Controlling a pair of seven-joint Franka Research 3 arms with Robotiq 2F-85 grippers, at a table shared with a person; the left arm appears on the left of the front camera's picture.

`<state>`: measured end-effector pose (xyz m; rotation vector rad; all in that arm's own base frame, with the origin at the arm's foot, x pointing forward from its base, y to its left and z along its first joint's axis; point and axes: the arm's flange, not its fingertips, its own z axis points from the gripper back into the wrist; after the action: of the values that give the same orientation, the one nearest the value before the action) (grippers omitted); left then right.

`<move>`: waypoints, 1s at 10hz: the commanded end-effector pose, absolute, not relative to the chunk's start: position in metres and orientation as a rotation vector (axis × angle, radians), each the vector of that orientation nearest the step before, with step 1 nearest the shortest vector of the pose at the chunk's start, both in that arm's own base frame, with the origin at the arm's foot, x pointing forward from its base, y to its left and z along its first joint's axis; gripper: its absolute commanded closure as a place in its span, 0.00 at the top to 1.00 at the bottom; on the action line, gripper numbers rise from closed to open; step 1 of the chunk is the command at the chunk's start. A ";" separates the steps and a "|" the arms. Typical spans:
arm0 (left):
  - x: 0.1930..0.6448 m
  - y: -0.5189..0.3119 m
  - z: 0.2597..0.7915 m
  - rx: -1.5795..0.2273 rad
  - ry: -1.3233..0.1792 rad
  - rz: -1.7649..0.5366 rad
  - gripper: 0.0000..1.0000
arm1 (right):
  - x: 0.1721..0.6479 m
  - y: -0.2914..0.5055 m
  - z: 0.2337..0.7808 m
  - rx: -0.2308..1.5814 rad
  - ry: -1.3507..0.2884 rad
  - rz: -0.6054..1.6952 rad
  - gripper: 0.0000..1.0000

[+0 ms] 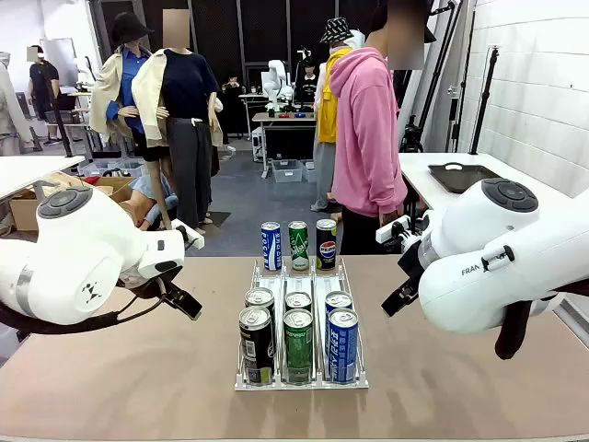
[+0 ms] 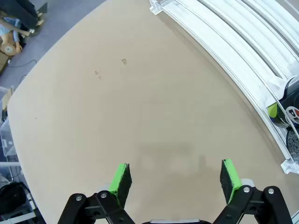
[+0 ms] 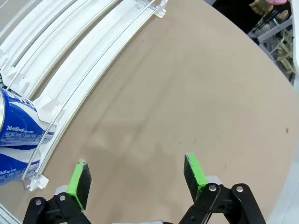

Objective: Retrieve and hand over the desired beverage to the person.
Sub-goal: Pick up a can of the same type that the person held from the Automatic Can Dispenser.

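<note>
Bent white left arm [image 1: 74, 262] and right arm [image 1: 502, 267] hang beside the can rack [image 1: 301, 383] on the counter [image 1: 110, 387], jaws wide, holding nothing. Behind the rack stands the person [image 1: 368, 138].

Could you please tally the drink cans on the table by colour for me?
Blue cans: 3
Green cans: 3
Black cans: 3
Total: 9 cans

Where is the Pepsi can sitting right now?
In the front view the Pepsi can stands upright at the far end of the white rack, rightmost of three there, beside a green can, near the person.
</note>
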<state>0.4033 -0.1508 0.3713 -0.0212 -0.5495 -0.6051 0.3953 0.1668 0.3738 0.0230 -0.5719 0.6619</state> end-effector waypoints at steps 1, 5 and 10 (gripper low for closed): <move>0.403 -0.151 0.371 -0.021 -0.550 -0.605 1.00 | 0.395 0.167 0.374 0.023 -0.572 0.662 1.00; 0.403 -0.151 0.371 -0.021 -0.550 -0.605 1.00 | 0.395 0.167 0.374 0.023 -0.572 0.662 1.00; 0.403 -0.151 0.371 -0.021 -0.550 -0.605 1.00 | 0.395 0.167 0.374 0.023 -0.572 0.662 1.00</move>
<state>0.4030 -0.1516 0.3713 -0.0212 -0.5496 -0.6071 0.3953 0.1667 0.3738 0.0227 -0.5719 0.6617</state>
